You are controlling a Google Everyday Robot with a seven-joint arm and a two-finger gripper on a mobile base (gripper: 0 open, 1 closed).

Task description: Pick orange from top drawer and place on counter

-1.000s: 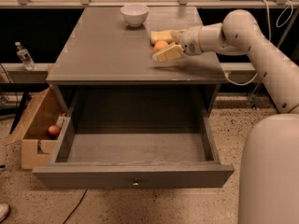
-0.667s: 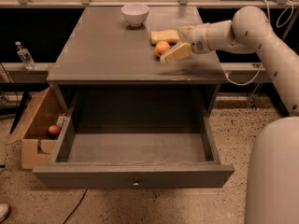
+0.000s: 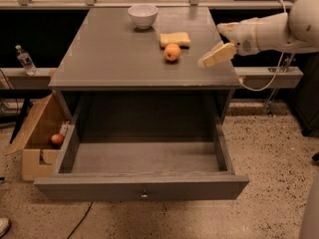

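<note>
The orange (image 3: pixel 172 52) sits on the grey counter (image 3: pixel 114 54), just in front of a yellow sponge (image 3: pixel 175 39). My gripper (image 3: pixel 222 43) is open and empty, to the right of the orange, above the counter's right edge and apart from the fruit. The top drawer (image 3: pixel 142 185) is pulled fully out below the counter. Its inside shows nothing in it, and its small round knob (image 3: pixel 144 195) faces the front.
A white bowl (image 3: pixel 143 15) stands at the back of the counter. A brown cardboard box (image 3: pixel 35 133) on the floor at the left holds a reddish fruit (image 3: pixel 57 140). A water bottle (image 3: pixel 24 59) stands on a ledge at the left.
My gripper has drawn back from the orange to the right. The orange stays on the counter by the sponge.
</note>
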